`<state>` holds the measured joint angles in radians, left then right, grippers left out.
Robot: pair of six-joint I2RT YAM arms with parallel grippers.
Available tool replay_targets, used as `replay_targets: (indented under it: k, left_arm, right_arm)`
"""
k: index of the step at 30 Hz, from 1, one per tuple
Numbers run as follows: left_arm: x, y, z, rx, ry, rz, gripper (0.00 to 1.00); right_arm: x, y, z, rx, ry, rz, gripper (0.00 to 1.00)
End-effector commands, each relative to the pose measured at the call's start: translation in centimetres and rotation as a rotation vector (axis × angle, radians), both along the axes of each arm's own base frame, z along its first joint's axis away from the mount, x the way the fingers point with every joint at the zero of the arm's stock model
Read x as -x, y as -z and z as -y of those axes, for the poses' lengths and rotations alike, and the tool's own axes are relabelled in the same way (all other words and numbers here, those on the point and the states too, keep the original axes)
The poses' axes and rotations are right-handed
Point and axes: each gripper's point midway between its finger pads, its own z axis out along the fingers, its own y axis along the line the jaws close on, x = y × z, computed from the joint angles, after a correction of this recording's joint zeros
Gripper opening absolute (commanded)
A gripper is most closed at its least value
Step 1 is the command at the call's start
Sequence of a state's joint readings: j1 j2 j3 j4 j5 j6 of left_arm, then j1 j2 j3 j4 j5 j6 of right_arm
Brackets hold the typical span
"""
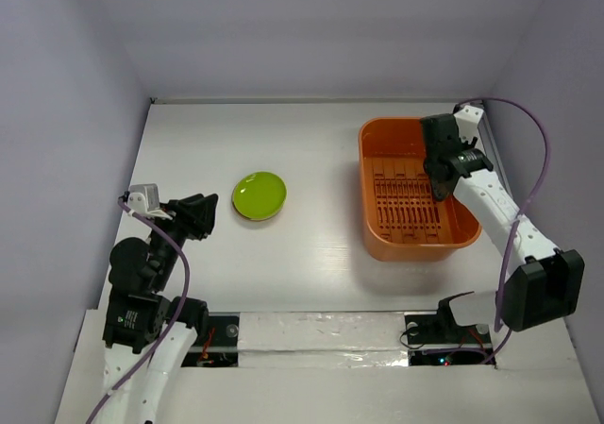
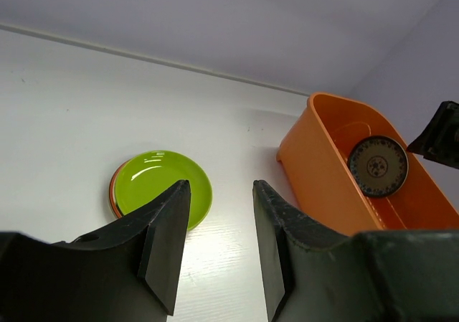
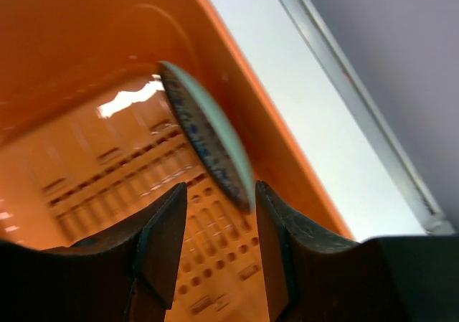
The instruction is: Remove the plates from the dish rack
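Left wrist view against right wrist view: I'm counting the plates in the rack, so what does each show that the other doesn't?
Only the left wrist view shows the green plate lying on the table, stacked on an orange-red plate whose rim peeks out, and the decorated face of the patterned plate. Only the right wrist view shows the slotted floor close up and that plate edge-on, just beyond the open right fingers. Both show the orange dish rack with that one plate standing in it; neither shows another plate inside.
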<state>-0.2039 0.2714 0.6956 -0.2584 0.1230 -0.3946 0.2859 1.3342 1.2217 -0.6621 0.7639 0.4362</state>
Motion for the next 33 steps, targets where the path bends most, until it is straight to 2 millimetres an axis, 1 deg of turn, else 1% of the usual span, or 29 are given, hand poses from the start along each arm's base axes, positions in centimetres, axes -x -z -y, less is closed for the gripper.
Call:
replay_targets:
  k: [1, 2, 3, 5, 7, 9, 11, 12, 14, 15, 17, 19, 20, 22, 23, 24, 25, 26, 27, 29, 30, 31, 33]
  left_arm:
    - [-0.1, -1.0, 0.3, 0.011, 0.011, 0.041, 0.37]
    - [-0.2, -0.9, 0.2, 0.010, 0.008, 0.037, 0.37]
    - [-0.2, -0.9, 0.2, 0.009, 0.006, 0.036, 0.37]
    - [-0.3, -0.9, 0.3, 0.008, 0.012, 0.034, 0.37]
    - [-0.4, -0.7, 0.3, 0.007, 0.012, 0.028, 0.37]
    - [-0.4, -0.7, 0.3, 0.005, 0.012, 0.027, 0.37]
    - [-0.5, -0.7, 0.3, 0.003, 0.010, 0.025, 0.37]
    - [-0.6, -0.7, 0.3, 0.004, 0.009, 0.023, 0.37]
    - [-0.7, -0.6, 0.3, 0.002, 0.010, 0.019, 0.37]
    - [-0.7, -0.5, 0.4, 0.001, 0.010, 0.017, 0.37]
    - [-0.7, -0.5, 0.3, 0.001, 0.009, 0.014, 0.37]
    - [-0.7, -0.5, 0.4, 0.001, 0.010, 0.017, 0.37]
    - [-0.8, -0.5, 0.3, 0.001, 0.009, 0.014, 0.37]
    - [-0.8, -0.4, 0.4, 0.000, 0.010, 0.013, 0.37]
    - [-0.8, -0.4, 0.4, 0.000, 0.010, 0.013, 0.37]
    - [-0.8, -0.4, 0.4, 0.000, 0.012, 0.011, 0.37]
    - [-0.8, -0.4, 0.4, 0.000, 0.012, 0.013, 0.37]
    - [-0.8, -0.4, 0.4, 0.000, 0.012, 0.011, 0.37]
    - [-0.8, -0.4, 0.4, 0.000, 0.014, 0.013, 0.37]
    - [-0.9, -0.4, 0.4, 0.000, 0.012, 0.010, 0.37]
    - [-0.9, -0.4, 0.4, 0.000, 0.012, 0.011, 0.37]
    - [-0.9, -0.4, 0.4, 0.000, 0.010, 0.011, 0.37]
    - [-0.9, -0.4, 0.4, 0.000, 0.010, 0.011, 0.37]
  right_arm:
    - [0.0, 0.8, 2.0, 0.049, 0.012, -0.069, 0.49]
    - [-0.4, 1.5, 2.5, 0.057, 0.015, -0.098, 0.49]
    - [-0.8, 1.3, 2.7, 0.047, 0.017, -0.097, 0.47]
    - [-1.4, 1.5, 2.2, 0.039, -0.013, -0.111, 0.46]
    - [-2.0, 2.3, 2.3, 0.042, -0.014, -0.127, 0.44]
    - [-2.5, 3.4, 2.9, 0.038, -0.001, -0.159, 0.43]
    - [-3.1, 3.6, 2.7, 0.037, -0.012, -0.164, 0.40]
    - [-3.3, 3.7, 3.2, 0.041, -0.002, -0.167, 0.38]
    - [-3.9, 3.7, 3.2, 0.051, 0.000, -0.180, 0.32]
    - [-3.9, 3.7, 3.4, 0.064, 0.005, -0.188, 0.30]
    - [-3.9, 3.5, 3.5, 0.076, 0.010, -0.197, 0.21]
    - [-3.7, 3.0, 3.6, 0.082, 0.005, -0.195, 0.16]
    - [-3.5, 2.3, 3.6, 0.081, 0.000, -0.179, 0.10]
    - [-3.1, 1.5, 3.6, 0.080, -0.013, -0.171, 0.04]
    - [-2.8, 0.5, 3.6, 0.076, -0.019, -0.149, 0.00]
    - [-2.6, -0.3, 3.1, 0.074, -0.038, -0.141, 0.00]
    - [-2.3, -1.2, 3.2, 0.077, -0.036, -0.129, 0.00]
    - [-2.1, -2.0, 2.9, 0.082, -0.044, -0.113, 0.00]
    - [-1.5, -3.9, 2.6, 0.082, -0.052, -0.077, 0.00]
    - [-0.9, -5.8, 2.2, 0.081, -0.065, -0.037, 0.00]
    - [-0.6, -6.9, 1.3, 0.077, -0.090, -0.012, 0.00]
    - [0.1, -8.9, 0.7, 0.060, -0.109, 0.041, 0.00]
    - [0.7, -10.9, -0.7, 0.033, -0.153, 0.106, 0.00]
